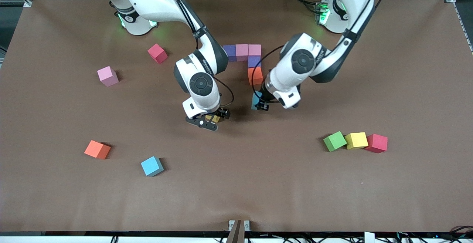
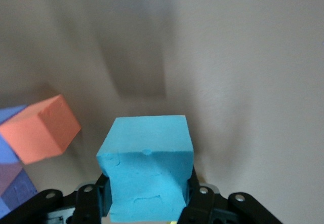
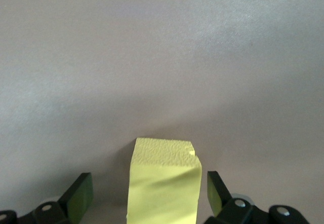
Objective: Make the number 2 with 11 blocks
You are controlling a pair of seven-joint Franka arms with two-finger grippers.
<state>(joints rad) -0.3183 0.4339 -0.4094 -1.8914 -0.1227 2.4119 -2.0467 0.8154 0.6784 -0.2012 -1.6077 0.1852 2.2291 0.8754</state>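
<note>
The number 2 stands in part: a row of purple [image 1: 230, 52], pink [image 1: 242, 51] and pink [image 1: 254, 50] blocks, then a purple block [image 1: 254, 61] and an orange block [image 1: 255, 76] [image 2: 40, 128] in a column toward the front camera. My left gripper [image 1: 259, 104] [image 2: 147, 199] is shut on a sky-blue block [image 1: 255, 100] [image 2: 147, 168], well above the table just past the orange block and apart from it. My right gripper [image 1: 213, 120] [image 3: 148, 192] is open around a yellow block [image 1: 213, 117] [image 3: 163, 183] on the table, with gaps on both sides.
Loose blocks lie about: crimson [image 1: 157, 53], pink [image 1: 108, 76], orange [image 1: 97, 149] and sky-blue [image 1: 152, 166] toward the right arm's end. Green [image 1: 334, 141], yellow [image 1: 356, 140] and crimson [image 1: 377, 143] sit in a row toward the left arm's end.
</note>
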